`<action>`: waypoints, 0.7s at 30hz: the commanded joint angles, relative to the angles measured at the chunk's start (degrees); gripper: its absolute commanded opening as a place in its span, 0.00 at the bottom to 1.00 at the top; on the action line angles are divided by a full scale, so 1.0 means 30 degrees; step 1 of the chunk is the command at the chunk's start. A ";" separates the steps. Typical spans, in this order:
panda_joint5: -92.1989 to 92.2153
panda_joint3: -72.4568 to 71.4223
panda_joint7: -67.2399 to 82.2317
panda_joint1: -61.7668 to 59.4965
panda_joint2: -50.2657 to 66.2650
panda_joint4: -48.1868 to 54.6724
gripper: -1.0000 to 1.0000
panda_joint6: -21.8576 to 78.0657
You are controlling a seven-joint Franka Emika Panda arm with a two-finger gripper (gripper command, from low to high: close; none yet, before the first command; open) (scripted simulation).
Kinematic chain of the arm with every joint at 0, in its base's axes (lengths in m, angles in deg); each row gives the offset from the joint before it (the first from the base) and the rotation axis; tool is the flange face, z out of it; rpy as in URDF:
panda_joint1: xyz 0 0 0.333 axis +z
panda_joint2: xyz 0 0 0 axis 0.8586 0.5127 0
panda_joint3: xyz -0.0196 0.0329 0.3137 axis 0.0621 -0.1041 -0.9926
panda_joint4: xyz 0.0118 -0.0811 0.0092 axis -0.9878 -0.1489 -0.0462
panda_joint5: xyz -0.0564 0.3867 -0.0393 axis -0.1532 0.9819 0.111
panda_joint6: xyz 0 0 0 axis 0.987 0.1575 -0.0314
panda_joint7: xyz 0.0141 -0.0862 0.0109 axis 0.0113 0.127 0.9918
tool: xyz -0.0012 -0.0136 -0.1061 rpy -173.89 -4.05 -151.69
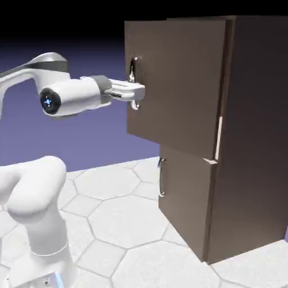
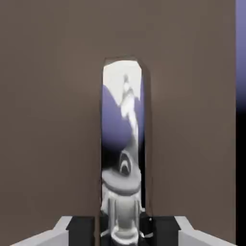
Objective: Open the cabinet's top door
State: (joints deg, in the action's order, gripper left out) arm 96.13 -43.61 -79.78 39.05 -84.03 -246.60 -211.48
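Observation:
The tall dark-brown cabinet [image 1: 253,140] stands on the right of the exterior view. Its top door [image 1: 177,84] hangs a little ajar, its handle edge swung out from the cabinet front. A slim silver handle [image 1: 133,67] runs down that door's left edge. My gripper [image 1: 136,91] reaches in level from the left and is shut on this handle at about mid-height. In the hand view the shiny handle [image 2: 122,144] stands upright between my dark fingertips [image 2: 81,229], with the brown top door [image 2: 48,120] filling the picture behind it.
Below the top door sits the shorter lower door [image 1: 185,202], shut, with its own thin handle [image 1: 161,177]. The white hexagon-tiled floor [image 1: 112,219] spreads under the arm, and my arm's base [image 1: 39,225] rises at the lower left.

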 commanded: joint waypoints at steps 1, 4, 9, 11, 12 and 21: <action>-0.0613 0.0692 0.0053 0.0168 -0.0150 -0.0167 0.00 0.0396; -0.1771 0.2236 -0.0082 -0.0577 -0.0949 -0.0609 0.00 0.2442; -0.0628 0.1731 -0.0673 -0.4037 -0.2171 -0.0766 0.00 0.5864; -0.0065 0.1434 -0.0861 -0.5421 -0.2539 -0.0782 0.00 0.7130; 0.0200 0.1314 -0.0941 -0.6113 -0.2703 -0.0789 0.00 0.7776; 0.0805 0.2826 -0.0816 -1.2094 -0.3202 -0.1039 0.00 1.4850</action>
State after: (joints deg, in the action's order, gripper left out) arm 98.51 -35.11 -82.23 2.76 -93.64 -249.70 -166.99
